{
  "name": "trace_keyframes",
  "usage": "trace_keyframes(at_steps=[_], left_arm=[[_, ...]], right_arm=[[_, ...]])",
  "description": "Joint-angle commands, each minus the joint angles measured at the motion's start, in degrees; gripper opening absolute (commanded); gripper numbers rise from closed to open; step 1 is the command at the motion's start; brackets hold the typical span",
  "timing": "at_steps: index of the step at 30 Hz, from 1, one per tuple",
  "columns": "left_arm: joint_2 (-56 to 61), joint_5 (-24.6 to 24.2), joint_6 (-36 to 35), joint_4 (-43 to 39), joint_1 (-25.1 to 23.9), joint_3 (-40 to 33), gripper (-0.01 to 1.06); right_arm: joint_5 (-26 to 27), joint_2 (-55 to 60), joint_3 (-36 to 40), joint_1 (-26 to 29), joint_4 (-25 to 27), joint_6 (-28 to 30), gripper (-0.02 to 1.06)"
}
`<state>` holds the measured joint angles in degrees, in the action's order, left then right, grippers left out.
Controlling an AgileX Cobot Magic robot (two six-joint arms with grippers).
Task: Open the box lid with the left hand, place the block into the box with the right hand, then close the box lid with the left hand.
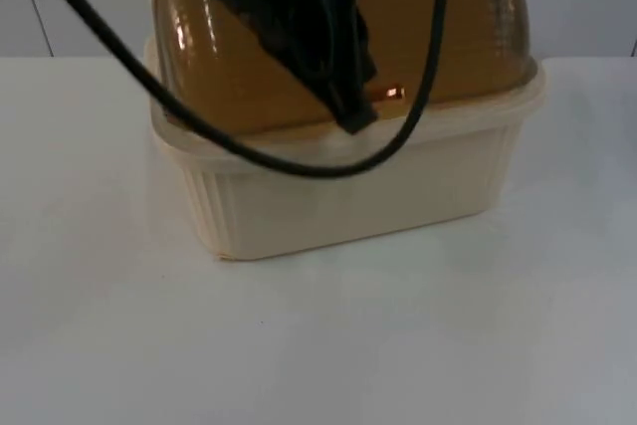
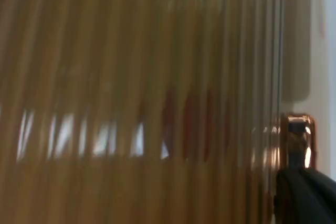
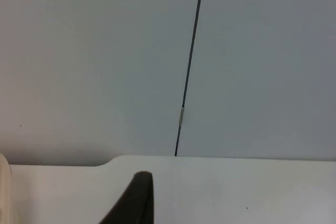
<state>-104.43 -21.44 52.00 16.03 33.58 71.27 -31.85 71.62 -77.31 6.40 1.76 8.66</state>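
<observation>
The box (image 1: 338,186) sits upper centre in the top view, amber lid (image 1: 239,67) down. The left gripper (image 1: 353,111) reaches the lid's front handle, perhaps to lift it; grip unclear. The right gripper (image 3: 137,198) waits aside, grip unclear.

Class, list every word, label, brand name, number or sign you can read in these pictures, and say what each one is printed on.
None: no readable text appears anywhere.
Cream box: plain ribbed walls, no label.
Amber lid: only light reflections, no print.
Left pincer, at the lid's front edge: unmarked black.
White table and grey partition wall: bare.
</observation>
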Motion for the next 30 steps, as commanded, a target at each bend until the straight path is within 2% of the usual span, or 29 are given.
trace_keyframes(at_steps=[1, 6, 9, 10, 11, 13, 15, 18, 19, 21, 22, 24, 26, 27, 30], left_arm=[[0.43, 3.15, -0.48, -0.68, 0.34, -1.75, 0.00], [0.95, 3.77, -0.48, 4.64, 0.71, -2.71, 0.00], [2.54, 6.31, -0.48, 17.42, 0.71, -2.80, 0.00], [3.53, 7.57, -0.48, 26.06, 0.71, -2.80, 0.00], [3.53, 7.57, -0.48, 26.06, 0.71, -2.80, 0.00], [5.65, 8.27, -0.48, 37.60, 0.71, -2.80, 0.00], [8.83, 8.84, -0.48, 43.88, 0.71, -2.80, 0.00], [12.83, 11.25, -0.48, 44.69, 0.71, -2.80, 0.00], [16.42, 13.26, -0.48, 43.00, 0.58, -2.80, 0.00], [21.09, 13.66, -0.10, 35.44, -1.73, -2.80, 0.00], [21.09, 13.66, -0.10, 35.44, -1.73, -2.80, 0.00], [24.59, 13.66, -0.10, 28.17, -5.34, -2.80, 0.00], [27.42, 14.12, -0.10, 28.30, -10.99, -2.80, 0.00], [27.42, 14.12, -0.10, 28.30, -10.99, -2.80, 0.00], [29.40, 14.80, -4.77, 28.50, -20.30, -2.80, 0.00]], right_arm=[[0.08, -0.54, -0.27, 0.22, 0.02, -0.31, 1.05], [0.08, -0.54, -0.27, 0.22, 0.02, -0.31, 1.05], [0.08, -0.54, -0.27, 0.22, 0.02, -0.31, 1.05], [0.08, -0.54, -0.27, 0.22, 0.02, -0.31, 1.05], [0.08, -0.54, -0.27, 0.22, 0.02, -0.31, 1.05], [0.08, -0.54, -0.27, 0.22, 0.02, -0.31, 1.05], [0.08, -0.54, -0.27, 0.22, 0.02, -0.31, 1.05], [0.08, -0.54, -0.27, 0.22, 0.02, -0.31, 1.05], [0.08, -0.54, -0.27, 0.22, -0.09, -0.29, 1.05], [0.21, -0.54, -0.27, 0.22, -0.09, -0.29, 1.05], [0.21, -0.54, -0.27, 0.22, -0.09, -0.29, 1.05], [0.21, -0.54, -0.27, 0.22, -0.09, -0.29, 1.05], [0.21, -0.54, -0.27, 0.22, -0.09, -0.29, 1.05], [0.21, -0.54, -0.27, 0.22, -0.09, -0.29, 1.05], [0.21, -0.54, -0.27, 0.22, -0.09, -0.29, 1.05]])
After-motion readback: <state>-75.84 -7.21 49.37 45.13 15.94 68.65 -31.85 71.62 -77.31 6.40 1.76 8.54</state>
